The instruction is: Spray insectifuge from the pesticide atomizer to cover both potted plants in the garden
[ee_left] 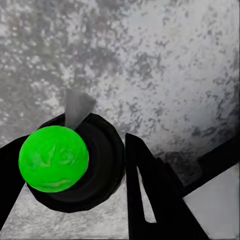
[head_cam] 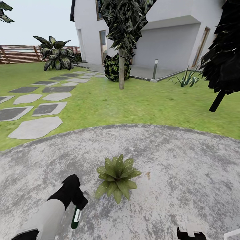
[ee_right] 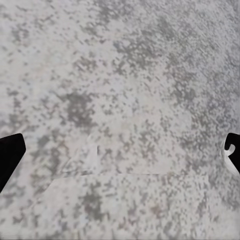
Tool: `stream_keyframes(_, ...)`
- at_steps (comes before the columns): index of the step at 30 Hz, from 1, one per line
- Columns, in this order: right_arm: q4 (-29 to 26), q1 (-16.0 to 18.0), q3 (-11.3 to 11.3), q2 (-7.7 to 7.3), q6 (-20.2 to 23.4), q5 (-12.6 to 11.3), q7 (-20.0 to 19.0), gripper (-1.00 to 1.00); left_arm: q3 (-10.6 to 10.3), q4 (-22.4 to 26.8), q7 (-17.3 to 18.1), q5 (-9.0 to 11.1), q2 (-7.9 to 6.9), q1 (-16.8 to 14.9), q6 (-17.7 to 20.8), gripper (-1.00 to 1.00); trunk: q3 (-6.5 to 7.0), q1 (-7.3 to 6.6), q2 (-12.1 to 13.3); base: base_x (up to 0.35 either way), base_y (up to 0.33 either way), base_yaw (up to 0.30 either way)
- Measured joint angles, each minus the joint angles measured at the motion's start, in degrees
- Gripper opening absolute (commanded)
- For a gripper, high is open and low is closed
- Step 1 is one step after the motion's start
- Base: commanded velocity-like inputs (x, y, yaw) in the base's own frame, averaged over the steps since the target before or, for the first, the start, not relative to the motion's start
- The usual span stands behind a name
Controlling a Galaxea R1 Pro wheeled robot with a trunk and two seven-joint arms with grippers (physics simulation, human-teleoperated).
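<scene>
Here the left gripper [head_cam: 77, 200] is clamped on the pesticide atomizer [head_cam: 76, 217], close beside one potted plant [head_cam: 117, 177].
The bottle hangs over the grey stone patio [head_cam: 186, 160]; the right gripper [ee_right: 120, 150] has its fingers wide apart above bare stone.

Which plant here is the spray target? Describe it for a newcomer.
On the round grey stone patio, just to the right of the left gripper holding the pesticide atomizer, sits the potted plant. It is a low rosette of broad, pointed, pale-speckled green leaves, alone on stone.
</scene>
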State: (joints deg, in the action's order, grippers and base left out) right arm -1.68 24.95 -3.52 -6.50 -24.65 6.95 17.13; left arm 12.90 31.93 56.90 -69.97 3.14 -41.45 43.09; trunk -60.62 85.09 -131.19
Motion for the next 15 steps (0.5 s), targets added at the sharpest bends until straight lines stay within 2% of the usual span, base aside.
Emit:
stream_keyframes(1, 0.0, 0.0, 0.0, -0.07, 0.1, 0.0, 0.0, 1.00, -3.5, 0.1, 6.0, -1.2, -0.74, -1.6, 1.3, -1.00, 0.01, 0.00, 0.0, 0.000, 0.000, 0.000)
stream_keyframes(2, 0.0, 0.0, 0.0, -0.09, 0.0, 0.0, 0.0, 1.00, -4.0, 0.1, 12.7, -7.9, -0.91, -4.2, 3.3, -1.00, 0.01, 0.00, 0.0, 0.000, 0.000, 0.000)
stream_keyframes(3, 0.0, 0.0, 0.0, -0.09, 0.0, 0.0, 0.0, 1.00, -4.0, 0.2, 16.7, -11.2, -0.93, -4.7, 3.4, -1.00, 0.00, 0.00, 0.0, 0.000, 0.000, 0.000)
stream_keyframes(4, 0.0, 0.0, 0.0, -0.09, 0.0, 0.0, 0.0, 1.00, -4.0, 0.6, 21.7, -15.8, -1.17, -4.7, 3.1, -1.00, 0.00, 0.00, 0.0, 0.000, 0.000, 0.000)
stream_keyframes(5, 0.0, 0.0, 0.0, -0.09, 0.0, 0.0, 0.0, 1.00, -4.0, 0.9, 24.1, -18.1, -1.50, -4.6, 3.0, -1.00, 0.00, 0.00, 0.0, 0.000, 0.000, -0.028)
stream_keyframes(8, -0.1, 0.0, 0.0, -0.10, 0.1, 0.0, 0.0, 1.00, -3.9, 1.1, 26.4, -20.1, -1.79, -5.0, 3.0, -1.00, 0.07, 0.00, 0.0, 0.000, 0.000, -0.168)
stream_keyframes(11, -0.1, 0.0, 0.0, -0.10, 0.1, 0.0, 0.0, 1.00, -4.1, 1.2, 26.8, -20.7, -1.15, -5.5, 3.0, -1.00, 0.22, 0.00, 0.0, 0.000, 0.000, -0.229)
stream_keyframes(15, -0.1, 0.0, 0.0, -0.10, 0.1, 0.0, 0.0, 1.00, -4.8, 1.2, 27.1, -20.8, -0.80, -9.3, 3.1, -1.00, 0.44, -0.01, 0.0, 0.034, -0.015, -0.236)
